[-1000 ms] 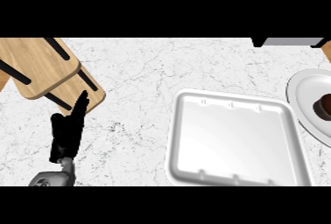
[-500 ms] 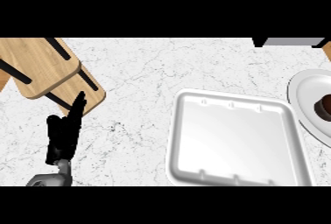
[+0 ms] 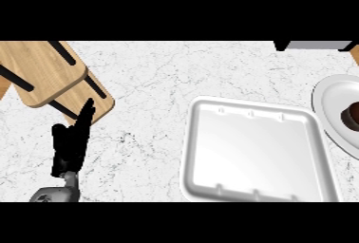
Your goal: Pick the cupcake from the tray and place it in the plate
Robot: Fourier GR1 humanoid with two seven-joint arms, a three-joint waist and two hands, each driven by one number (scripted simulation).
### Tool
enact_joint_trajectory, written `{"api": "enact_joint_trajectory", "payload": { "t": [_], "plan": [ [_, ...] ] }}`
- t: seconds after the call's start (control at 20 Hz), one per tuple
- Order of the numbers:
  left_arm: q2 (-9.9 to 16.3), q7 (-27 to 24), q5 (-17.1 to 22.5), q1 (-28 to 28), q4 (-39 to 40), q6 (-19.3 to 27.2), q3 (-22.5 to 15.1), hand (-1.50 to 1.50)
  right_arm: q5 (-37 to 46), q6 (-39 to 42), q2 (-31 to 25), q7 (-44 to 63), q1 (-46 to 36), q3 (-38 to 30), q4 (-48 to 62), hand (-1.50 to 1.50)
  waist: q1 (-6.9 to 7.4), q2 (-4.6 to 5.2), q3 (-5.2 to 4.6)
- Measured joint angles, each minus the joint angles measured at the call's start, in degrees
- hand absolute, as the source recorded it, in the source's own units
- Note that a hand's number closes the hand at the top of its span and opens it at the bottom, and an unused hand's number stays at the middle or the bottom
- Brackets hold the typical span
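Note:
A brown cupcake (image 3: pixel 350 115) sits on the white plate (image 3: pixel 331 97) at the right edge, partly cut off by the view's border. The white tray (image 3: pixel 252 152) lies to the plate's left with nothing in it. My left hand (image 3: pixel 70 142) rests open at the lower left, fingers straight and pointing up toward the wooden boards. It is far from the tray and the plate. My right hand does not show in the view.
Two stacked wooden cutting boards (image 3: pixel 49 76) with dark slots lie at the upper left, just beyond my left fingertips. A grey object (image 3: pixel 316 45) sits at the top right edge. The counter is white marble (image 3: pixel 161 80).
My left hand has stayed in about the same place. The tray, plate and cupcake have not moved.

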Motion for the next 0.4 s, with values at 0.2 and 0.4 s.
{"api": "enact_joint_trajectory", "payload": {
  "t": [0.2,0.4],
  "plan": [
    [0.37,-0.60,0.23,0.73,-0.47,-0.58,0.31,0.00,-0.81,-0.28,-1.63,0.45,1.45,-0.80,0.44,-1.50,0.06,-0.05,0.04],
    [-0.15,-0.21,-0.15,0.57,-0.49,-0.27,-0.01,0.00,-1.17,0.19,-2.66,0.24,2.84,-1.11,0.64,-1.50,0.05,0.00,0.08]
  ]
}}
